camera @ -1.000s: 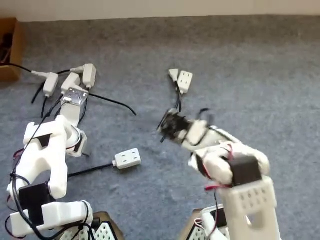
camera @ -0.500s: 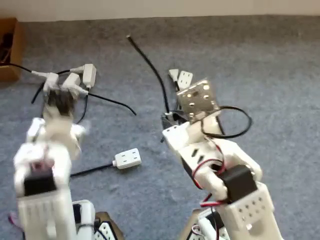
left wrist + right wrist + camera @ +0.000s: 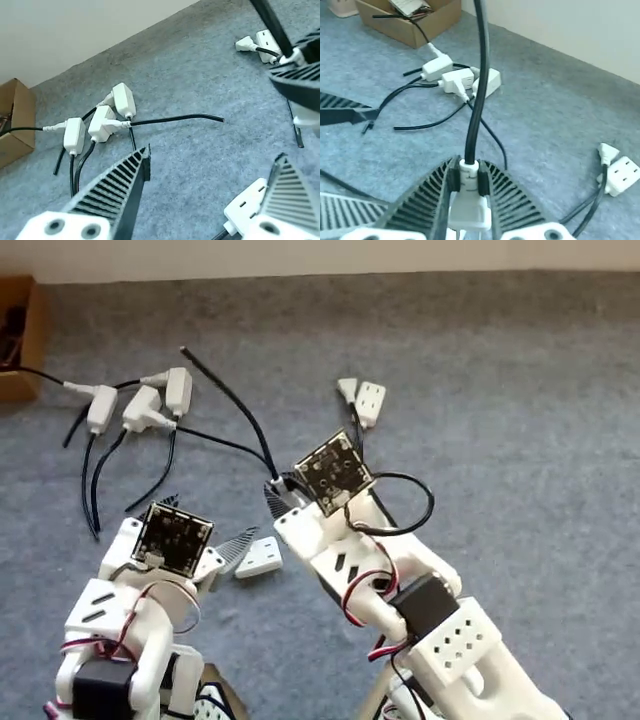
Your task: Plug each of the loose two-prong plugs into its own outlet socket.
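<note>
1. The grey carpet (image 3: 520, 390) carries everything, with a cardboard box (image 3: 18, 340) at its far left edge.
2. Three white connectors (image 3: 140, 400) lie clustered near the box, trailing black cables.
3. The left gripper (image 3: 212, 155) is spread apart, with a socket (image 3: 258, 556) flat beside one finger.
4. The right gripper (image 3: 468, 167) is clamped on the plug (image 3: 467, 210) mid-carpet. The plug's long axis lies along the fingers, and its cord (image 3: 225, 400) points away from the wrist.

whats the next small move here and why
Probably ease the left gripper over the white socket and close on it to steady it: its jaws stand open with the socket right beside them, and the right gripper clamps a plug close by.
</note>
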Robot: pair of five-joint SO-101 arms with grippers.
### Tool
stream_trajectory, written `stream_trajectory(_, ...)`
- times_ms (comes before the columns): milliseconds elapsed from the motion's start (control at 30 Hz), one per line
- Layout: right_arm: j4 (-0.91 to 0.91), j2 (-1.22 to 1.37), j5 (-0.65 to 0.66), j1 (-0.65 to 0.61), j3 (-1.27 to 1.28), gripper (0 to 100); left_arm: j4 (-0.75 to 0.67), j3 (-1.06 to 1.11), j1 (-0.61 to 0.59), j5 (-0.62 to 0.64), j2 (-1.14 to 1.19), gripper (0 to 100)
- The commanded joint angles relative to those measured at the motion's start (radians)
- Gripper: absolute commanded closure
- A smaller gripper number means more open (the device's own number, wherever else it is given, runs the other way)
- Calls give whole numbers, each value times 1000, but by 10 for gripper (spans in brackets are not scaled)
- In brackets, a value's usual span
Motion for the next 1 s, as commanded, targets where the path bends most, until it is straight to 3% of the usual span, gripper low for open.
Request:
stream_trajectory(0,-47,-8,-32,-56,1,992,-28,12,62,28,-8,643)
stream_trajectory(400,-136,289,-60,-79,-45,992,-61,73,79,26,-7,645)
stream_trajectory(600,163,200,-101,-84,-237,992,-224,205,-5,21,-1,646)
stream_trajectory(967,381,203,-43,-99,-341,992,-235,237,-31,21,-1,646)
